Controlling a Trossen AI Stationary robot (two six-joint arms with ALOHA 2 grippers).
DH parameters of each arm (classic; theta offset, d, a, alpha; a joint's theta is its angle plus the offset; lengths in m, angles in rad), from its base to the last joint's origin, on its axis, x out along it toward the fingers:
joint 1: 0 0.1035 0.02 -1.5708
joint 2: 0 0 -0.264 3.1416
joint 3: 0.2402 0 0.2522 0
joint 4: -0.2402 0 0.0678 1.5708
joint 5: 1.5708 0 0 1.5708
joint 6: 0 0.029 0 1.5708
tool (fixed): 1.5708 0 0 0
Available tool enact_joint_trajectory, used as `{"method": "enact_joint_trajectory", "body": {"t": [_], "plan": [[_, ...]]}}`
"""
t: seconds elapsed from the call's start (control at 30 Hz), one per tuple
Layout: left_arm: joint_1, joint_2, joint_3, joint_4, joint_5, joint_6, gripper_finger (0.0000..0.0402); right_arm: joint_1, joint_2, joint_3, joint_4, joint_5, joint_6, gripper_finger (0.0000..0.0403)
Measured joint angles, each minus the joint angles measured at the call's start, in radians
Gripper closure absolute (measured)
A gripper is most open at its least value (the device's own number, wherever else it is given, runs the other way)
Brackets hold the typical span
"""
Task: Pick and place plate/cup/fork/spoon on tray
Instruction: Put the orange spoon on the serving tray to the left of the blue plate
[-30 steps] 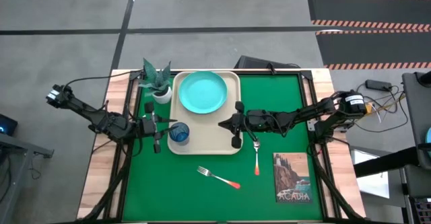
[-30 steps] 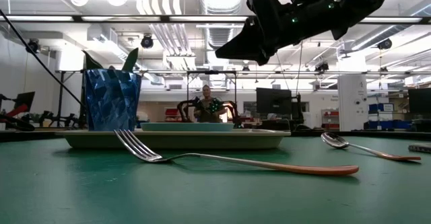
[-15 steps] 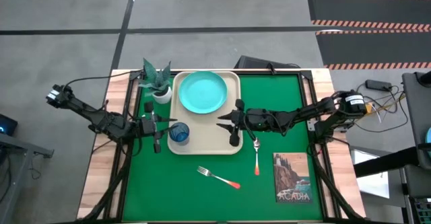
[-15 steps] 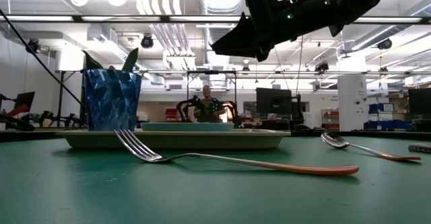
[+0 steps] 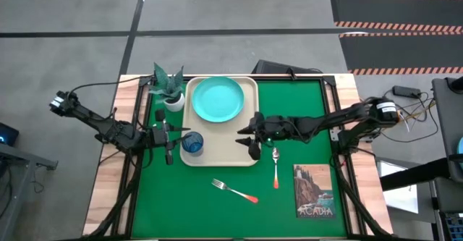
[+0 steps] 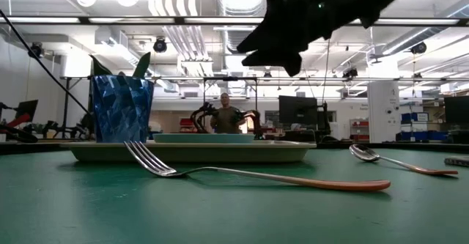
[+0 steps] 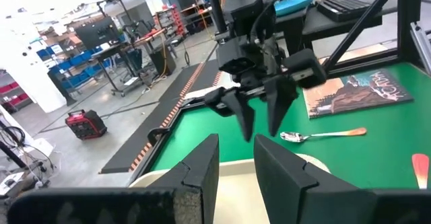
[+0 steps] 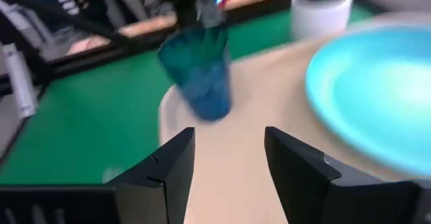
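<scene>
The plate (image 5: 217,99) is seen seated on the far half of the tray (image 5: 249,87), and the cup (image 5: 192,143) is stood on the tray's near left corner, so two of four items are judged placed. The spoon (image 5: 275,163) is left on the green mat (image 5: 304,111) just right of the tray, and the fork (image 5: 235,190) is left on the mat near of the tray; both are still to be moved. The right gripper (image 5: 247,140) is held above the tray's right edge with fingers apart and nothing between them, close to the spoon. The left gripper (image 5: 166,136) is parked just left of the cup, fingers apart, empty. A potted plant (image 5: 170,87) and a book (image 5: 315,191) are not involved.
</scene>
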Motion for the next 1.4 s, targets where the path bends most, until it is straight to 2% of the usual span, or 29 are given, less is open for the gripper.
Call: {"method": "enact_joint_trajectory", "body": {"t": [0.1, 0.33, 0.43, 0.57, 0.87, 1.07, 1.2, 1.4], "plan": [[0.000, 0.000, 0.000, 0.000, 0.000, 0.028, 0.0322, 0.005, -0.006, 0.073, -0.217, -0.060, 0.100, 0.0239], [0.000, -0.003, 0.000, 0.002, -0.019, 0.068, 0.0322, 0.058, 0.017, 0.250, -0.807, -0.062, 0.360, 0.0252], [0.000, -0.005, 0.000, 0.001, -0.021, 0.086, 0.0322, 0.076, 0.022, 0.291, -0.986, -0.061, 0.464, 0.0257], [0.000, -0.006, 0.000, 0.001, -0.022, 0.088, 0.0322, 0.091, 0.026, 0.313, -1.112, -0.061, 0.570, 0.0259], [0.000, -0.006, 0.000, 0.001, -0.024, 0.134, 0.0322, 0.123, 0.024, 0.246, -1.148, -0.122, 0.813, 0.0261], [0.000, -0.006, 0.000, 0.001, -0.024, 0.133, 0.0322, 0.152, 0.031, 0.178, -1.143, -0.221, 0.993, 0.0264], [0.000, -0.005, 0.000, 0.001, -0.024, 0.133, 0.0322, 0.180, 0.055, 0.167, -1.139, -0.263, 1.053, 0.0271], [0.000, -0.005, 0.000, 0.001, -0.024, 0.132, 0.0322, 0.183, 0.105, 0.171, -1.103, -0.207, 1.062, 0.0283]]}}
